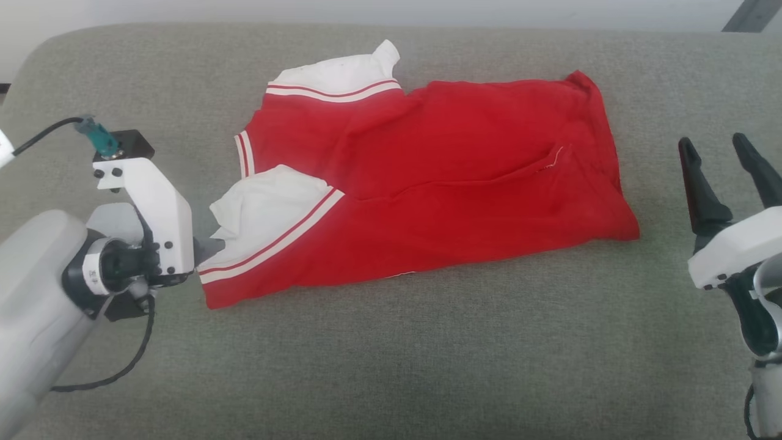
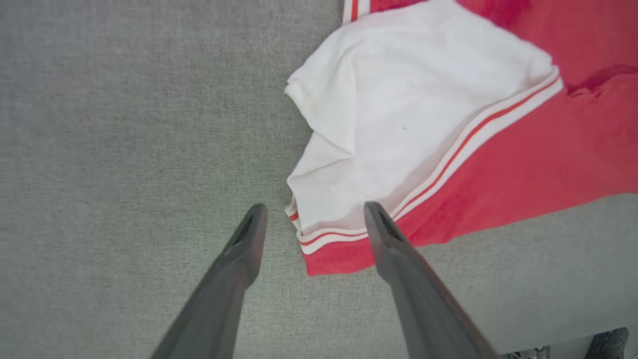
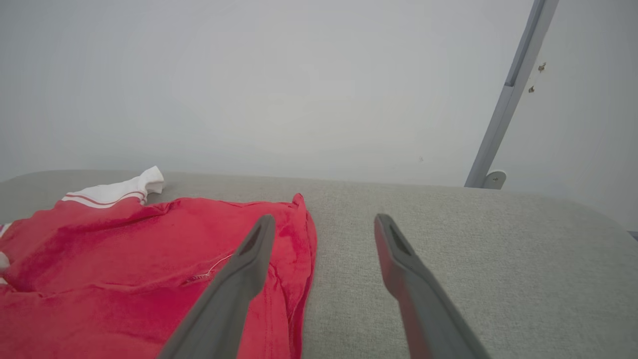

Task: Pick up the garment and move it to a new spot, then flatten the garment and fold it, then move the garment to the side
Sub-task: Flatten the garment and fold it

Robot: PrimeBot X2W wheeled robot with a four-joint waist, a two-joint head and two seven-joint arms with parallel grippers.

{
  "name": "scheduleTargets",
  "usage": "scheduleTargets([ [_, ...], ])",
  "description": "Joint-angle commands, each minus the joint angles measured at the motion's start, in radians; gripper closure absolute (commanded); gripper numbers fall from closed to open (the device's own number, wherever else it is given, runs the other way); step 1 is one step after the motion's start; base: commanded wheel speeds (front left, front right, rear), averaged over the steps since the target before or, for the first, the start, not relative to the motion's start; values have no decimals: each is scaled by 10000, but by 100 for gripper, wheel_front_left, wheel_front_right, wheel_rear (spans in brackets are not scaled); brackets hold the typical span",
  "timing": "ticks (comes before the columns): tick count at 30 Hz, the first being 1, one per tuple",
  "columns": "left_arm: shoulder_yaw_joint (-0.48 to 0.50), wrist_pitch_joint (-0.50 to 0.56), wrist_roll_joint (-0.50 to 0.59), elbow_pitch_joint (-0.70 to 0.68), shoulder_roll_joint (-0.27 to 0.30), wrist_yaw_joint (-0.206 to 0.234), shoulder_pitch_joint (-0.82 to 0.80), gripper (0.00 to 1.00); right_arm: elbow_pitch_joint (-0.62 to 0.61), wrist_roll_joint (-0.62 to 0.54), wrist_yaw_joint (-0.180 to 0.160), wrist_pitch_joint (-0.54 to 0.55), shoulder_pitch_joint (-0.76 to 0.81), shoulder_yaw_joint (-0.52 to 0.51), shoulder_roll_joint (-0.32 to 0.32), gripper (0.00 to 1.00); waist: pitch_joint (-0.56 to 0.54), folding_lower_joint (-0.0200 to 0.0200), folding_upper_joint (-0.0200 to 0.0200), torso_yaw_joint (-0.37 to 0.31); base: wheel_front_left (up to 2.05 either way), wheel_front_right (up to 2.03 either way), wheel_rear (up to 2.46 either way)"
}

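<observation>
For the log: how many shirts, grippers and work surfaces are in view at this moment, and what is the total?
Shirt, red with white trim: 1
Grippers: 2, the left gripper and the right gripper, both open
Grey padded surface: 1
Total: 4

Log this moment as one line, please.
garment: on grey cushion | left tool: open at striped corner | right tool: open, apart
</observation>
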Motion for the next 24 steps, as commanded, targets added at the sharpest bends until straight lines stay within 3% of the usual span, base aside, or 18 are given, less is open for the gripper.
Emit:
scheduleTargets([
  [1,69,25,22,-452,195,231,219,0,-244,-73,1,81,157,-128,79,0,-1,0,0,45,0,0,0],
  [8,185,-83,-177,-2139,845,908,985,0,-964,-312,1,213,379,-447,301,0,33,0,0,96,0,0,0],
  [13,179,-238,-191,-2549,1038,1059,1414,0,-1196,-374,1,301,392,-518,377,0,79,0,0,72,0,0,0],
  [19,116,-955,39,-2080,894,545,1798,0,-1433,-422,1,456,388,-514,507,0,177,0,0,-27,0,0,0],
  [24,91,-1764,110,-918,322,-171,2027,0,-1541,-463,1,577,415,-489,533,0,241,0,0,-128,0,0,0],
])
